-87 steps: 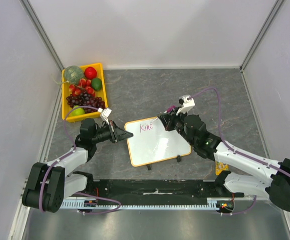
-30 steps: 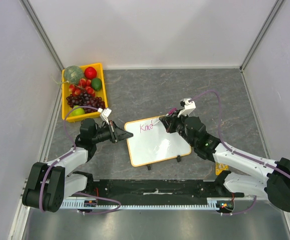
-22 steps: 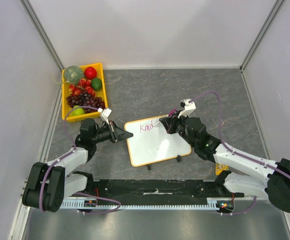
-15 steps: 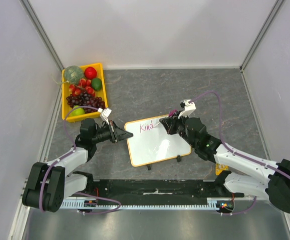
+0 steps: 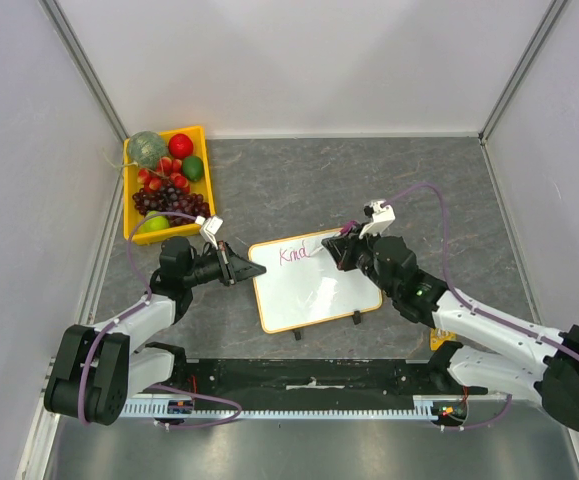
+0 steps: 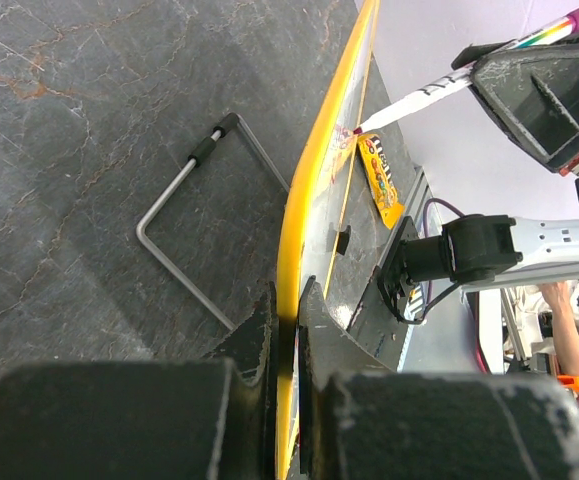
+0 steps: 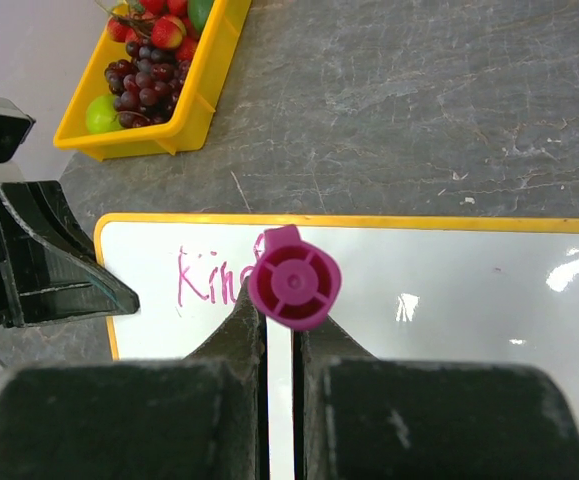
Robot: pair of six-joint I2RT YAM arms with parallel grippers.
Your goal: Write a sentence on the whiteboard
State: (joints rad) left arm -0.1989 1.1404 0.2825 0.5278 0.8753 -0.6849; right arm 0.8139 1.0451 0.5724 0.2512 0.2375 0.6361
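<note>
1 whiteboard (image 5: 319, 292) is standing tilted on the grey table (image 5: 389, 180) between the 2 arms, with 2 black clips (image 5: 296, 333) showing along its near edge. The left gripper (image 5: 249, 269) is pinching the board's left edge, its 2 fingers pressing on the orange frame. The right gripper (image 7: 279, 312) is clamping 1 pink marker (image 7: 293, 283), whose tip is touching the board near its far edge. The sentence (image 5: 295, 254) is showing only 4 pink letters, "Kind", at the board's far left, just beside that tip. 1 yellow tray (image 7: 139, 145) of fruit is sitting well apart at the far left. 1 candy packet (image 5: 441, 337) is lying near the right arm's base.
</note>
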